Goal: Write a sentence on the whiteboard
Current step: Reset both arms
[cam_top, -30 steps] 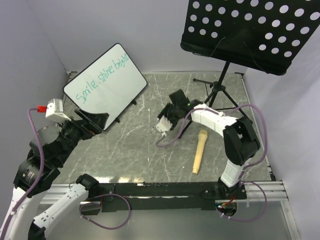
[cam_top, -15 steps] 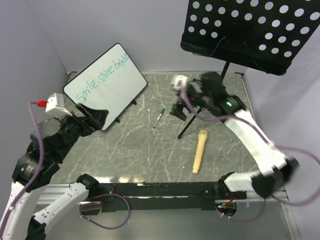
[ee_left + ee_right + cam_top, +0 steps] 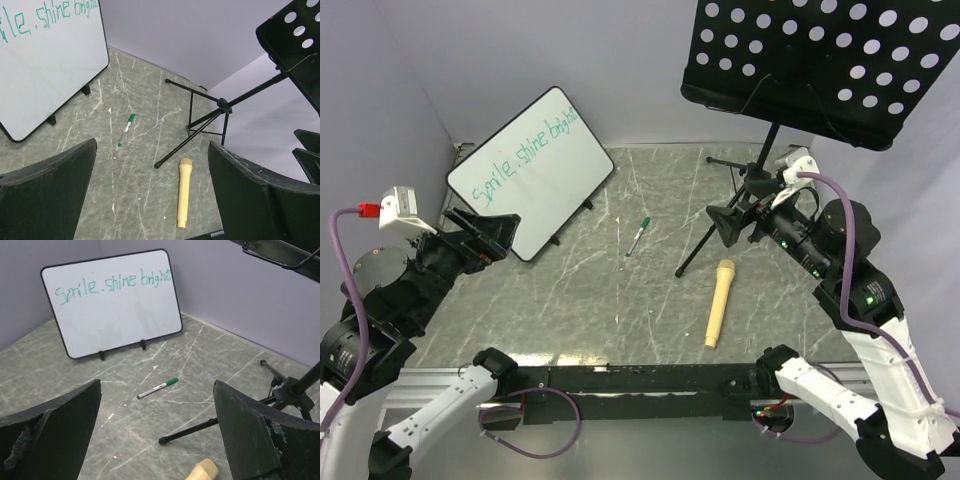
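The whiteboard (image 3: 545, 185) leans on its small feet at the back left, and the sentence (image 3: 524, 155) runs in teal-green along its upper edge. It reads "Smile. shine bright" (image 3: 112, 284) in the right wrist view, and part of it (image 3: 50, 16) shows in the left wrist view. A green-capped marker (image 3: 637, 236) lies loose on the table in the middle, touched by nothing. My left gripper (image 3: 498, 236) hangs open just in front of the board's near corner. Off to the right, my right gripper (image 3: 723, 226) is raised and open, facing the marker (image 3: 157, 388).
A black perforated music stand (image 3: 820, 60) rises at the back right, and its tripod leg (image 3: 698, 250) reaches toward the middle. A beige microphone (image 3: 717, 303) lies right of centre. Grey walls close in the left, back and right sides.
My right gripper opened wider. That arm lifted and swung back to the right. My left arm drew back slightly to the left.
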### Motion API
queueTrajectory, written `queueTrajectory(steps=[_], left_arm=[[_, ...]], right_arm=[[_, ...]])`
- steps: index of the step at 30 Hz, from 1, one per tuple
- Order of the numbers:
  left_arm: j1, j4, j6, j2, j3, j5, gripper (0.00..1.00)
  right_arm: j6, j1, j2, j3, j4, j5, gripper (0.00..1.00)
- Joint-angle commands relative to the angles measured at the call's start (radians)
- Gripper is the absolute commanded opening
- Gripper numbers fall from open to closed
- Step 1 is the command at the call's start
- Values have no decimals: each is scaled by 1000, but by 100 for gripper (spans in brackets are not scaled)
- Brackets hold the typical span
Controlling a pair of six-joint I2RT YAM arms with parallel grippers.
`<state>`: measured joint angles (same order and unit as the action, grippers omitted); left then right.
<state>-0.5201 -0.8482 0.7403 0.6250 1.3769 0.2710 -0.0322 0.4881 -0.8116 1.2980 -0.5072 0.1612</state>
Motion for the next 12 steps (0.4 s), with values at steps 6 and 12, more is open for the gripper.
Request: queueTrajectory(steps=[6,12], left_arm=[[2,9,-47,-5,30,-33,97],[2,4,-65,12,45,-36,96]], right_arm=[[38,-5,48,-68,27,-77,100],[-8,-9,66,-94,39,-71,100]])
